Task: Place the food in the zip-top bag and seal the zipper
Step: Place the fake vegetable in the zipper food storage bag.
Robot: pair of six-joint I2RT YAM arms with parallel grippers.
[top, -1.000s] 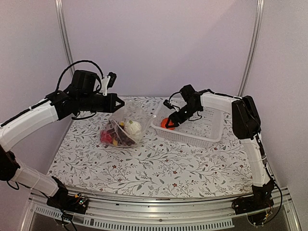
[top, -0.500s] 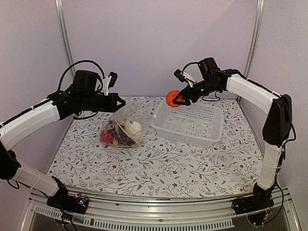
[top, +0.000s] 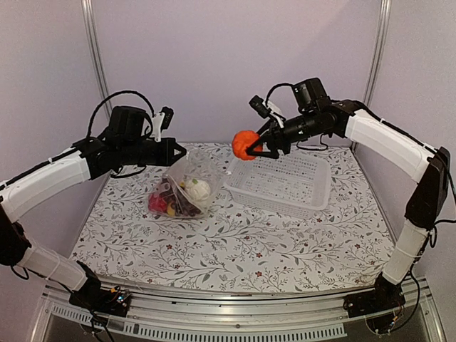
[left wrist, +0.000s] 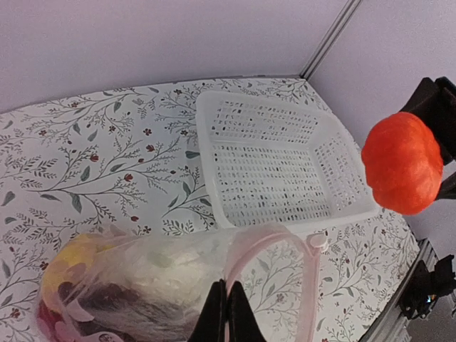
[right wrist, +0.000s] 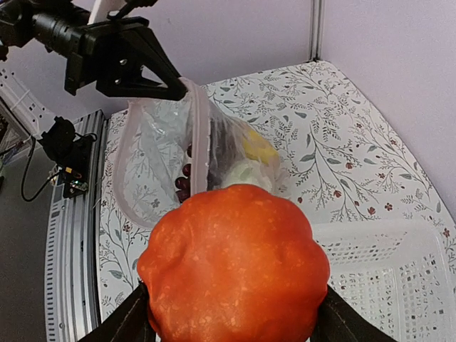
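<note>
The flowery table [top: 249, 242] holds everything. The white basket [top: 285, 189] sits on its far right side. Just to its left is the zip-top bag [top: 187, 182], bottom on the table and top lifted.

The left gripper [top: 179, 152] has its fingers pressed together on the bag's top edge. It holds that edge up so the mouth stays wide open and faces the basket, ready for food to go in. The right gripper [top: 255, 146] is squeezed around the orange fruit [top: 245, 144], holding it high in the air over the basket's left corner, near the bag's mouth but not yet over it.

Inside the bag lie the white cauliflower [top: 197, 189], the dark grapes [top: 182, 204] and red and yellow pieces (they are bunched at the bottom). The zipper [left wrist: 274, 239] curves in a wide pink loop, not pressed shut.

A second ago the orange fruit was low in the basket. Then it went up, and now it has moved a little left, toward the bag. The left arm and the bag have not moved.
</note>
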